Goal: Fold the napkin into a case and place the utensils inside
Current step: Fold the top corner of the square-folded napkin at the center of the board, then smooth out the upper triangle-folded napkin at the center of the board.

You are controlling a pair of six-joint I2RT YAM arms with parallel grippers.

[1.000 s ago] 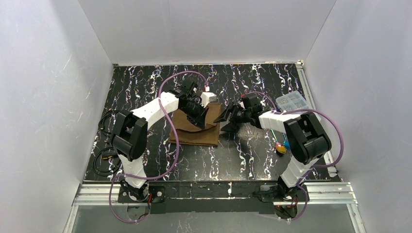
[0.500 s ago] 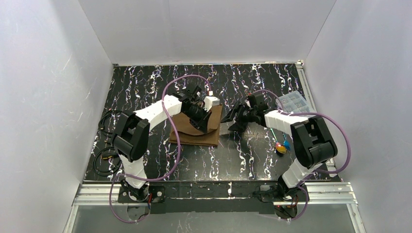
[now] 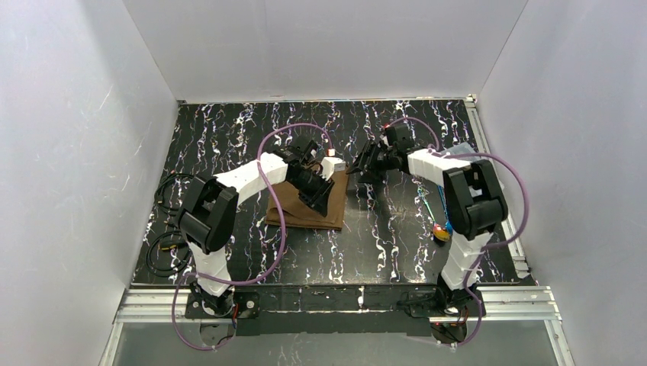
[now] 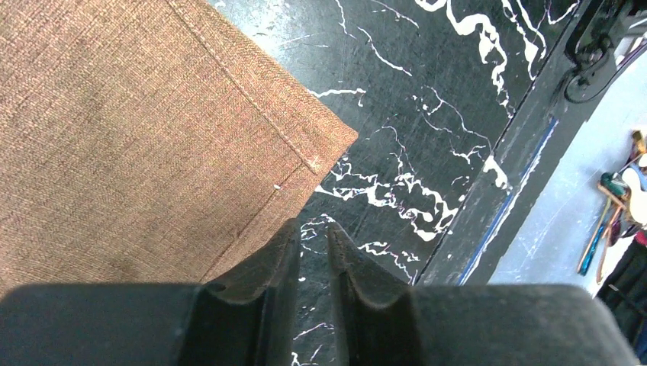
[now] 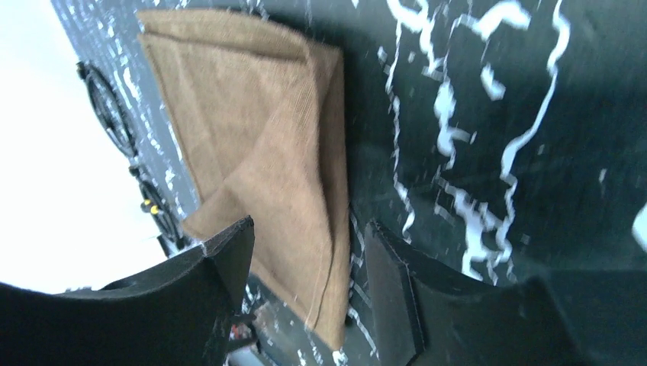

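Observation:
The brown napkin [image 3: 300, 211] lies folded flat on the black marbled table, in layers with a diagonal flap [image 5: 267, 152]. My left gripper [image 3: 320, 200] hovers over its right edge. In the left wrist view this gripper [image 4: 313, 229] is open by a narrow gap, with only table between the fingers and the napkin's hemmed corner [image 4: 332, 137] just ahead. My right gripper [image 3: 355, 165] is off the napkin's far right corner, open and holding nothing [image 5: 309, 229]. The utensils [image 3: 441, 229], teal and red-orange, lie by the right arm.
A clear plastic compartment box [image 3: 467, 149] sits at the far right, partly behind the right arm. Purple cables loop over both arms, and black cables [image 3: 164, 248] lie at the table's left edge. White walls close in three sides.
The left gripper carried the raised napkin flap rightward, laid it flat, and its jaws parted. The right gripper pulled back toward the far side, along the napkin's right side, narrowing slightly.

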